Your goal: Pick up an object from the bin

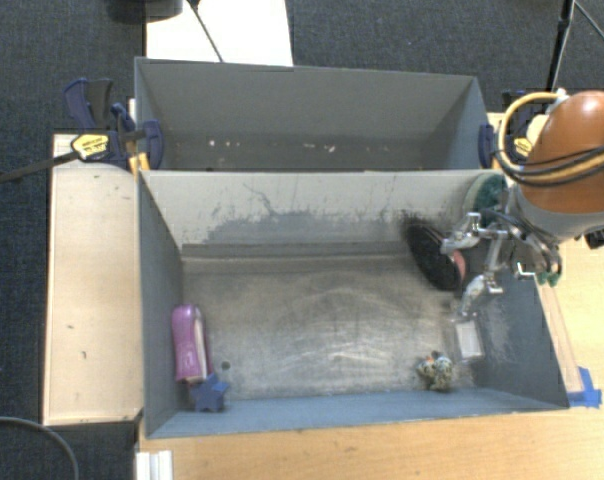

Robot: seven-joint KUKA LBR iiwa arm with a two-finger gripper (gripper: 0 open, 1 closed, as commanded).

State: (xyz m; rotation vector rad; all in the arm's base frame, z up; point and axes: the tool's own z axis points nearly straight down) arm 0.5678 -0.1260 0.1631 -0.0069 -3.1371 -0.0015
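My gripper [472, 261] hangs at the right side of the bin, near the back wall, with its two metal fingers spread open. A black oblong thing [429, 251] with a small red part lies just left of the fingers, touching or nearly touching them; nothing shows clamped between them. Just below the gripper a small pale grey rectangular piece [469, 341] rests against the bin's right slope. A little mottled ball [437, 370] lies near the front right corner.
A purple bottle [189, 342] lies by the left wall, with a blue star-shaped toy [211, 393] at the front left corner. The arm's orange cover and cables hang over the right rim. The bin's walls slope inward.
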